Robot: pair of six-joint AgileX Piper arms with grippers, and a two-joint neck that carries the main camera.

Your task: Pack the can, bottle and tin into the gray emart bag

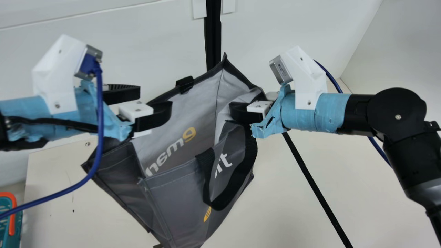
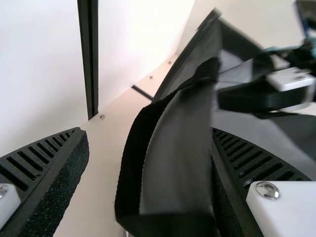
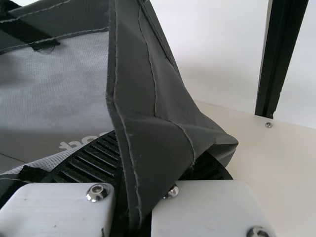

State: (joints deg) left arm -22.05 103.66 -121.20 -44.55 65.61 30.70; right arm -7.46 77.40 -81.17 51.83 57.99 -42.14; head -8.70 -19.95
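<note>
Main view has the gray emart bag (image 1: 179, 193) raised in front of the cream table's far edge, tilted, its mouth gaping; whether its base touches the table (image 1: 275, 193) cannot be told. The right gripper (image 3: 158, 153) pinches a folded stretch of the bag's side wall near the rim. The left gripper (image 1: 155, 100) has its fingers spread, with gray fabric and a black handle (image 2: 131, 177) between them in the left wrist view, so it is not clamping the cloth. The step in hand looks like readying the bag: opening it and setting it for loading. The next move probably calls for the left fingers to close on the opposite rim, then both arms to lower it upright onto the table, mouth wide. The slack side by the right gripper could fold inward and narrow the opening. Beyond the table rises a white wall (image 1: 137, 44) with a black upright post (image 1: 213, 34) behind the bag; a teal basket (image 1: 18, 224) with an orange handle sits by the table's left edge.
</note>
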